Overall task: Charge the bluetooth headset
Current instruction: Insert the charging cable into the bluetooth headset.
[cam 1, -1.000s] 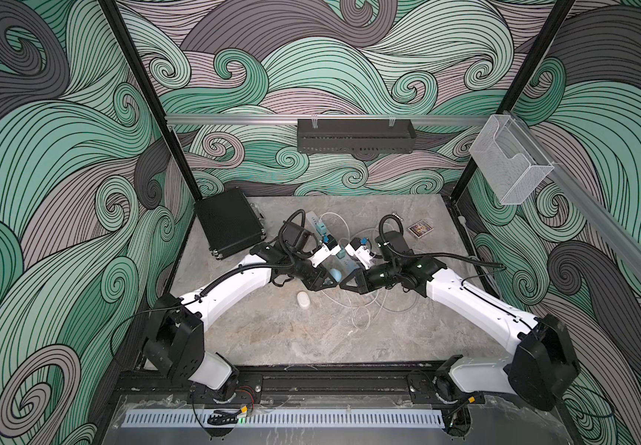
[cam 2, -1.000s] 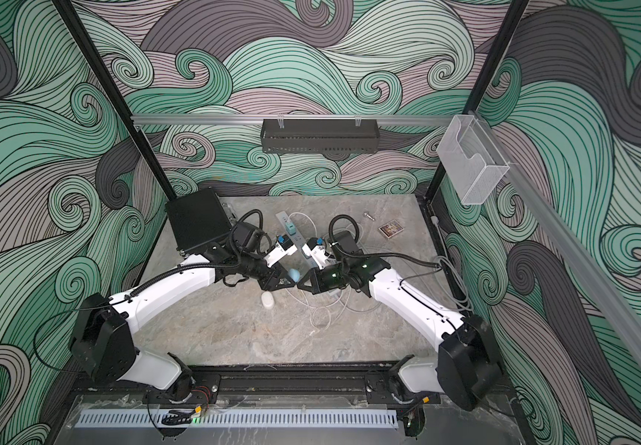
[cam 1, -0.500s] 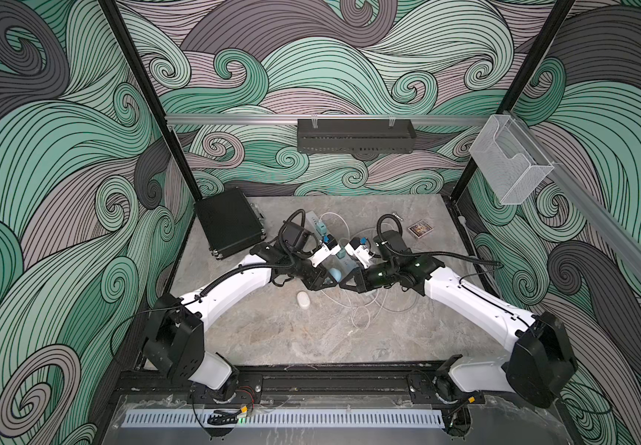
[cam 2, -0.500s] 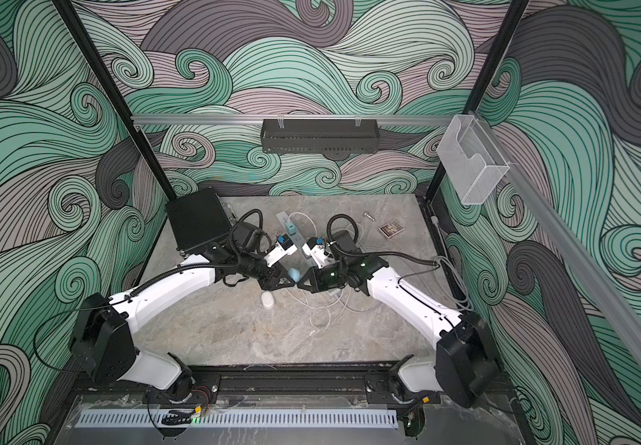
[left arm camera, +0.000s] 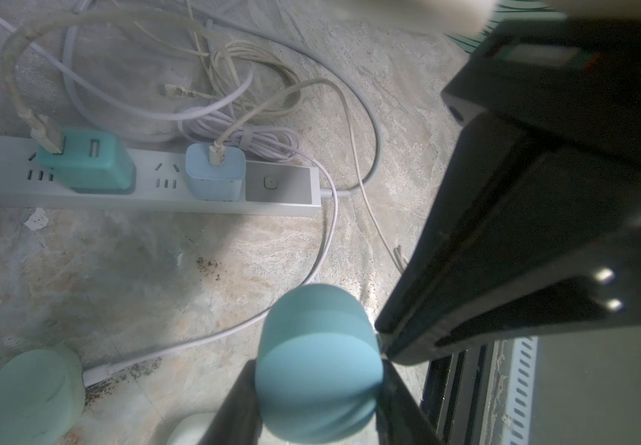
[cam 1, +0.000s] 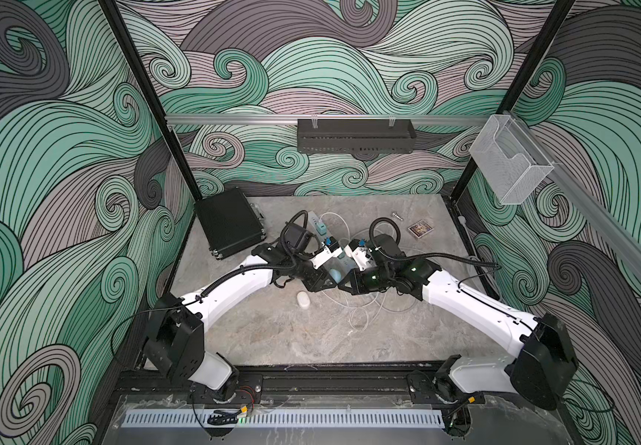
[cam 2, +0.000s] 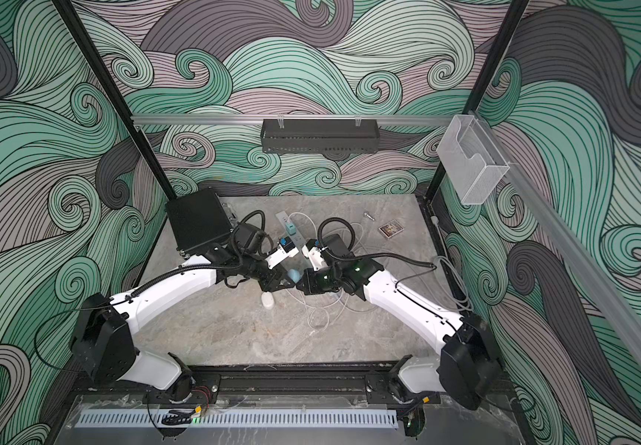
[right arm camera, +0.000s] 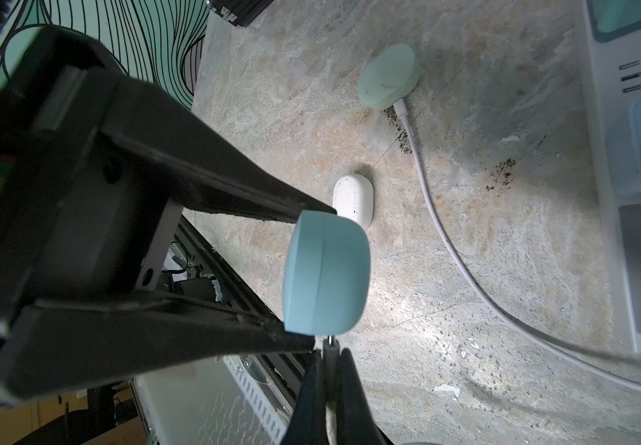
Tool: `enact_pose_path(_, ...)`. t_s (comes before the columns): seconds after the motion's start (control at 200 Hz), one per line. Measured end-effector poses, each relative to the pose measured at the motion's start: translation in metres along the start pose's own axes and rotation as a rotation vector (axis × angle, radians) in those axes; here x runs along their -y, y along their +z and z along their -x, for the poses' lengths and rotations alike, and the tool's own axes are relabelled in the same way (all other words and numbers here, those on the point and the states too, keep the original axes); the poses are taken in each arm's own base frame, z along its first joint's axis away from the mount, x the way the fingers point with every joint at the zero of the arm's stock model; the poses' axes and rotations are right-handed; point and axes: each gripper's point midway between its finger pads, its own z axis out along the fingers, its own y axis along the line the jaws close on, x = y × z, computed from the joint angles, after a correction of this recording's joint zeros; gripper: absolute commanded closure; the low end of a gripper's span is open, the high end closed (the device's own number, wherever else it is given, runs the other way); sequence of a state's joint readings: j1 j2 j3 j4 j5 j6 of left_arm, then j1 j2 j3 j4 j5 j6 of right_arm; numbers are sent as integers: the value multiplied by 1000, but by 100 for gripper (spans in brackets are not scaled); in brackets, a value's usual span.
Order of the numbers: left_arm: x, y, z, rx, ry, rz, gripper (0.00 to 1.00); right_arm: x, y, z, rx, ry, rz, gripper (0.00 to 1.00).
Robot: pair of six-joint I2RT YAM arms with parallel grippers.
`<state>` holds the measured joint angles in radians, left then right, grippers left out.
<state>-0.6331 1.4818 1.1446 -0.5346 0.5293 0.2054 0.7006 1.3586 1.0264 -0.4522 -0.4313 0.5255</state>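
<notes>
The left gripper [right arm camera: 305, 275] is partly open and squeezes the blue headset case [right arm camera: 334, 273], up over the middle of the table [cam 1: 272, 335]. The right gripper [right arm camera: 328, 358] is pinched tight on a cable plug [right arm camera: 330, 348], whose tip is just beside the case. A white case [right arm camera: 352, 200] lies near, to the left.

The top views are evenly lit and sharp, with only soft shadows thrown on the table [cam 1: 292, 339], while the wrist views are dimmer and hazy, with a pale glare patch seen there and near parts blurred.
</notes>
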Motion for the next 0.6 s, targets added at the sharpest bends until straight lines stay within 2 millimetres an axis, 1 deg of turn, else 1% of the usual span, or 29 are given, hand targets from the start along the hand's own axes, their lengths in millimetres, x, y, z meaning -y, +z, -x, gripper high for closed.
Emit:
enact_pose_path(0.33, 2, 0, -1, 0, 52, -14, 91, 0, 2, 2, -5, 1, -3, 100)
enact_pose_path(0.465, 4, 2, -3, 3, 54, -31, 92, 1, 2, 0, -16, 6, 4, 100)
enact_pose_path(0.6, 5, 3, -1, 16, 47, -37, 92, 2, 1, 1, -13, 9, 4, 100)
